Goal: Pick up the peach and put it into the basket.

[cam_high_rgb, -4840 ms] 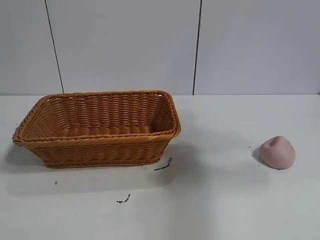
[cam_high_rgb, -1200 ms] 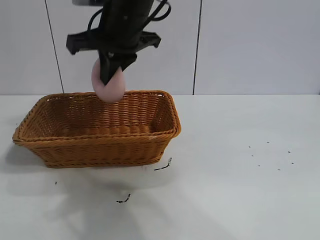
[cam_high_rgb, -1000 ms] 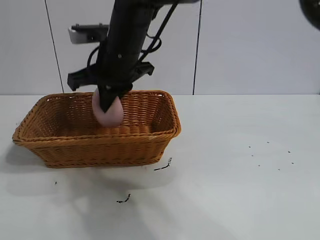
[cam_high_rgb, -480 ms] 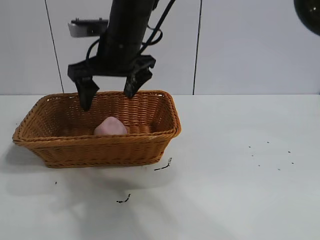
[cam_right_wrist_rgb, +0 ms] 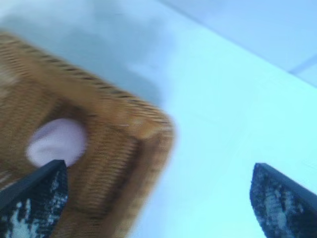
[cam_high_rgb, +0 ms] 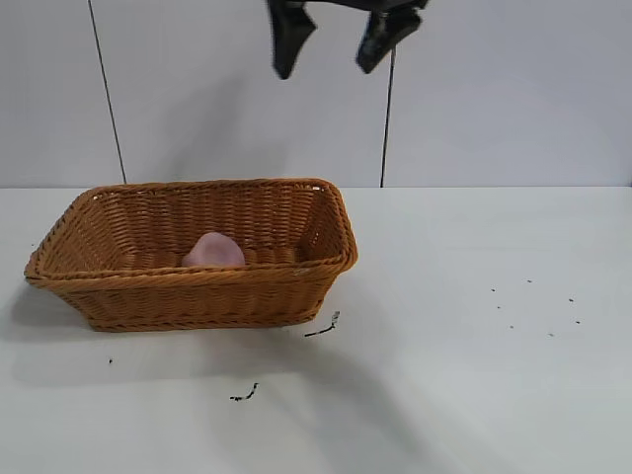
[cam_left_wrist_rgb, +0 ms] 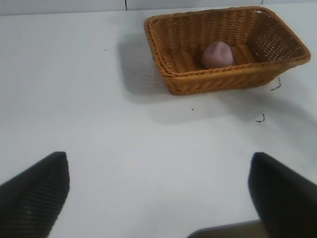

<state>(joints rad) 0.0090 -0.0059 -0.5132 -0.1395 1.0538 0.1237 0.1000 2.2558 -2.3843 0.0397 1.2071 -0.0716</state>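
One basket [cam_high_rgb: 197, 257], woven and orange-brown, sits on the left part of the white table [cam_high_rgb: 474, 375]. Inside it we see the peach [cam_high_rgb: 212, 251], pale pink, resting on the basket floor. Above and to the right, at the top edge, we see the right gripper [cam_high_rgb: 337, 35] with fingers spread wide, holding nothing. From its wrist camera, the left gripper [cam_left_wrist_rgb: 158, 193] is likewise spread over bare table, well apart from the basket.

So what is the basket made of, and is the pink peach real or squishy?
The basket looks like woven wicker, orange-brown, with a braided rim. The peach inside it looks matte and pale pink with no shine, maybe foam or soft plastic, but I cannot tell for sure.
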